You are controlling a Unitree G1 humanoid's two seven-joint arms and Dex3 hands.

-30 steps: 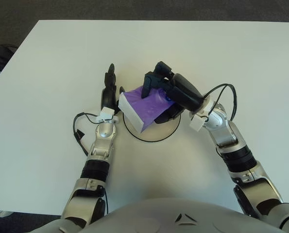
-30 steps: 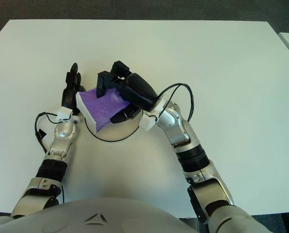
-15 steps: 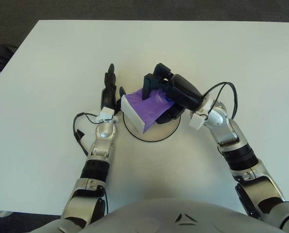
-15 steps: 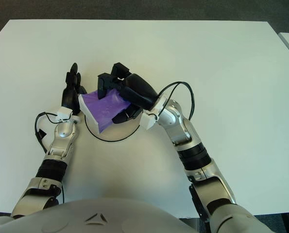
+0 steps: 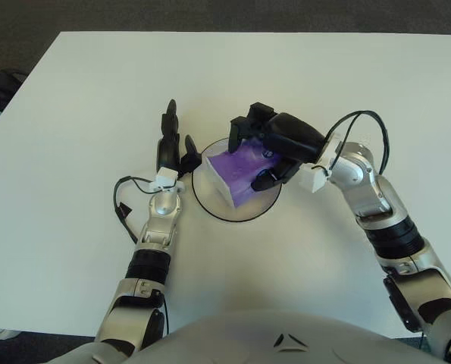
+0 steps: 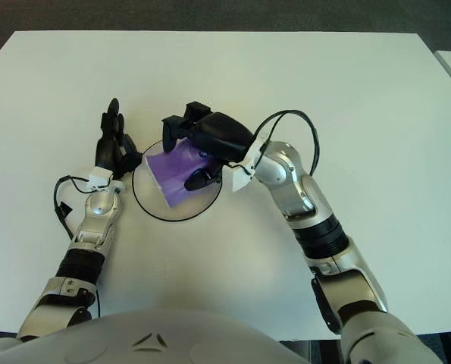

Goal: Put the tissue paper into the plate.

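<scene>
A purple tissue pack point(image 5: 239, 173) with a white end lies inside the white plate point(image 5: 244, 212), which has a thin black rim, at mid-table. My right hand point(image 5: 264, 152) is over the plate's right side. Its fingers point(image 5: 244, 126) curl over the pack's far edge and its thumb rests against the pack's near right corner, so it still holds the pack. My left hand point(image 5: 172, 148) lies flat on the table beside the plate's left rim, fingers stretched out and apart from the pack.
The white table point(image 5: 73, 114) runs wide on all sides. Black cables point(image 5: 123, 205) loop at both wrists. Dark floor lies beyond the far edge.
My right hand has moved right and down with the pack. The pack, which hung tilted over the plate's left rim, now lies within the plate. The left hand has stayed put.
</scene>
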